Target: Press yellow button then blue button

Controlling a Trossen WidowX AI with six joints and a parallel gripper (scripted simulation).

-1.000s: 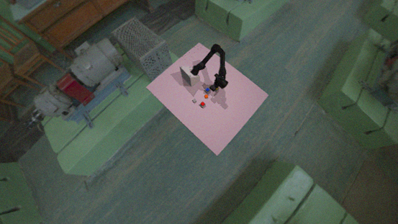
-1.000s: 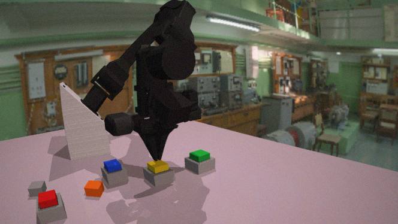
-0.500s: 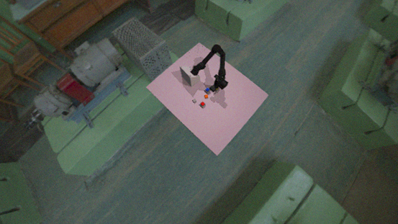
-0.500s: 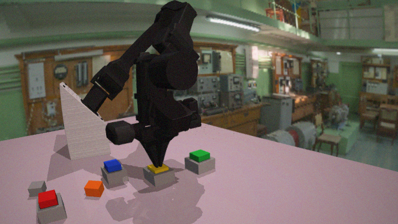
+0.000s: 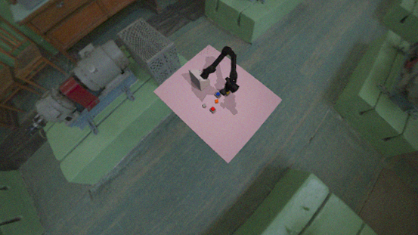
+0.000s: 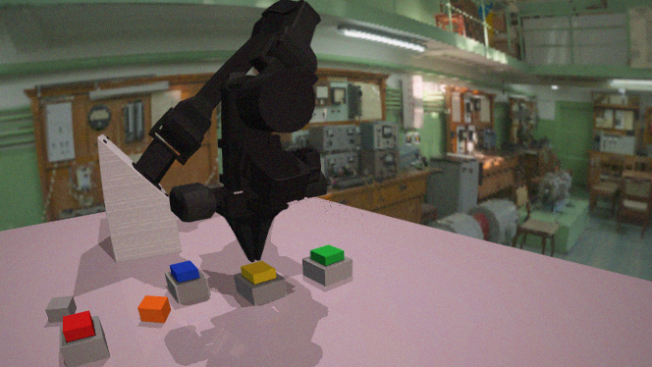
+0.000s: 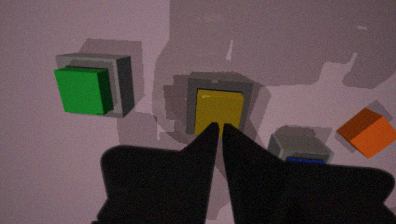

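Observation:
The yellow button (image 6: 258,272) (image 7: 219,107) stands raised in its grey base. My gripper (image 6: 254,259) (image 7: 219,129) is shut with nothing between its fingers. Its tips are just above and slightly behind the yellow button in the exterior view, and they overlap the near edge of its cap in the wrist view. The blue button (image 5: 218,94) (image 6: 185,271) (image 7: 306,160) stands raised in its base beside the yellow one; my right finger partly hides it in the wrist view.
The green button (image 6: 327,255) (image 7: 84,91) is on the yellow one's other side. The orange block (image 5: 216,101) (image 6: 154,309) (image 7: 369,132) lies near the blue button. The red button (image 5: 212,109) (image 6: 79,326) and a grey block (image 5: 204,105) (image 6: 61,309) are farther off. A pale wedge (image 6: 137,216) stands behind.

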